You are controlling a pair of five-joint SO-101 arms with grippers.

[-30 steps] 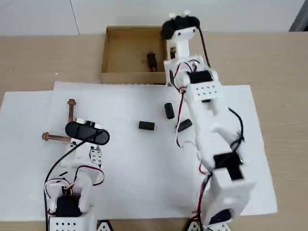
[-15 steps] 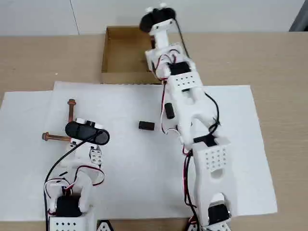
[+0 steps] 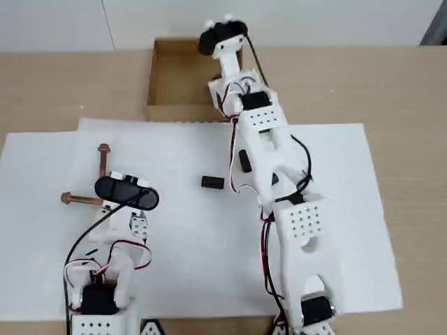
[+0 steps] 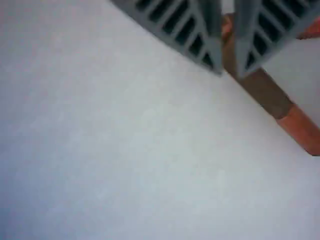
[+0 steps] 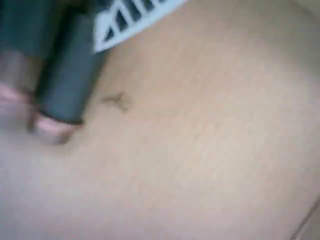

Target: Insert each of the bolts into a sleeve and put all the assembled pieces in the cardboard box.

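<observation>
Bolts (image 3: 84, 199), 2 of them, lie bare on the paper (image 3: 174, 244) beside the left arm. 3 loose sleeves (image 3: 213, 182) sit mid-sheet next to the right arm, so most of the job looks undone.

The step in hand seems to be boxing a finished piece. The right gripper (image 3: 222, 52) hangs over the box (image 3: 157, 77), and its wrist view shows a sleeved bolt (image 5: 67, 65) low against the box floor (image 5: 210, 140). I cannot tell whether the piece is gripped or already lying loose. A second dark shape beside it is too blurred to name.

The left gripper (image 4: 227, 70) hovers over 1 bolt with its fingers (image 4: 200, 30) drawn almost together, pinching nothing.

Next, I judge, the right arm must leave the piece in the box and fetch a sleeve. The left must spread its fingers to take a bolt.
</observation>
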